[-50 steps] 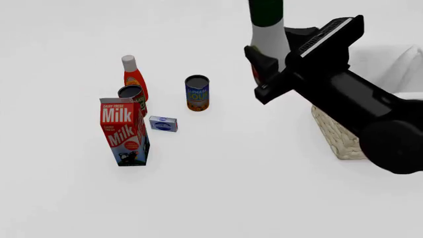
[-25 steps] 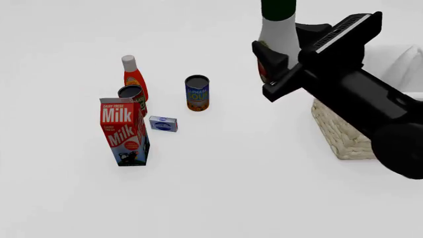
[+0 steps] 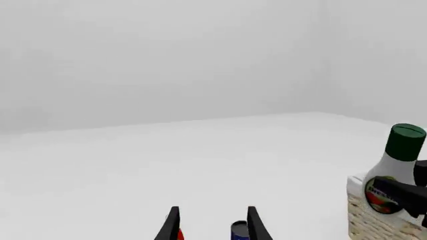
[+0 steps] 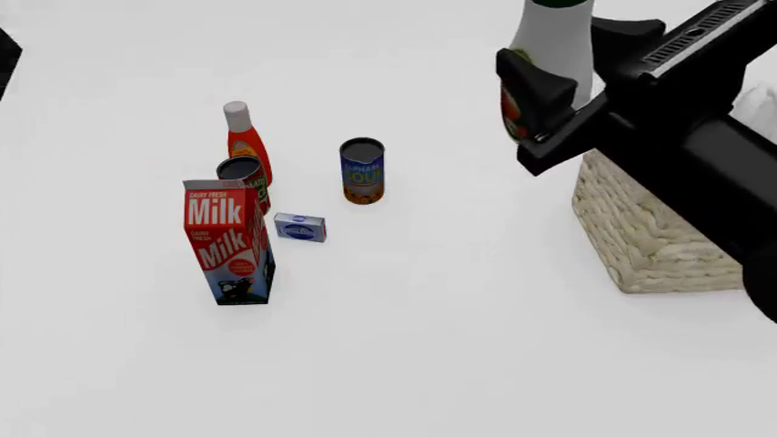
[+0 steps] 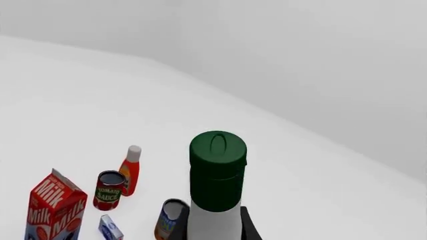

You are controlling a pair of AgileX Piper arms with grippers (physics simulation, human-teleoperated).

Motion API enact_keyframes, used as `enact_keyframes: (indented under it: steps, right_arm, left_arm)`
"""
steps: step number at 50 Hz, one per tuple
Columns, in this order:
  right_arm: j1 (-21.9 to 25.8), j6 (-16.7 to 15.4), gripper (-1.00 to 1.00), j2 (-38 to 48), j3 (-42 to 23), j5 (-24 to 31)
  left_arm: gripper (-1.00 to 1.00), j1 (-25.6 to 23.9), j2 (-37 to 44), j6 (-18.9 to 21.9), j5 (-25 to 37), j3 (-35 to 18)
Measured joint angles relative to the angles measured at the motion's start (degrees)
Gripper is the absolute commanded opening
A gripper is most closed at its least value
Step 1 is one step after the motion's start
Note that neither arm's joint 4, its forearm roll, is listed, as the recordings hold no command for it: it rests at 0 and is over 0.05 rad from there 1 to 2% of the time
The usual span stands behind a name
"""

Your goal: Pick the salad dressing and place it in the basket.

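My right gripper [image 4: 561,84] is shut on the salad dressing [image 4: 552,45], a white bottle with a dark green cap, and holds it upright in the air by the left edge of the wicker basket [image 4: 643,228]. The bottle's top is cut off by the front view's upper edge. In the right wrist view the green cap [image 5: 217,155] fills the middle. The left wrist view shows the bottle [image 3: 393,170] over the basket's corner [image 3: 373,222]. My left gripper [image 3: 213,212] is open and empty, far from both.
On the table's left stand a milk carton [image 4: 228,241], an orange-red bottle with a white cap [image 4: 247,141], a tomato sauce can [image 4: 243,175], a blue soup can [image 4: 362,169] and a small blue-white box [image 4: 298,227].
My right gripper has carried the salad dressing up and to the right, from left of the basket to its left edge. More of the basket's wicker side now shows.
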Motion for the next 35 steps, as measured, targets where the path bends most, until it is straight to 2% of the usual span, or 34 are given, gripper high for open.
enact_keyframes:
  steps: [9, 14, 23, 35]
  right_arm:
    - [-0.04, 0.07, -1.0, -3.11, -0.2, 1.54]
    - [-0.35, 0.21, -1.0, -5.28, -0.76, 2.97]
    - [-2.13, 0.74, -1.0, -10.09, -3.42, 7.32]
    - [-6.82, 1.1, -1.0, -13.63, -6.54, 11.84]
  left_arm:
    - [1.0, 6.48, -7.92, -1.37, -4.24, 13.87]
    - [1.0, 9.6, -13.94, -1.65, -1.42, 18.82]
    - [1.0, 14.84, -20.96, -3.71, 4.49, 23.34]
    - [1.0, 20.96, -24.3, -5.67, 9.3, 25.49]
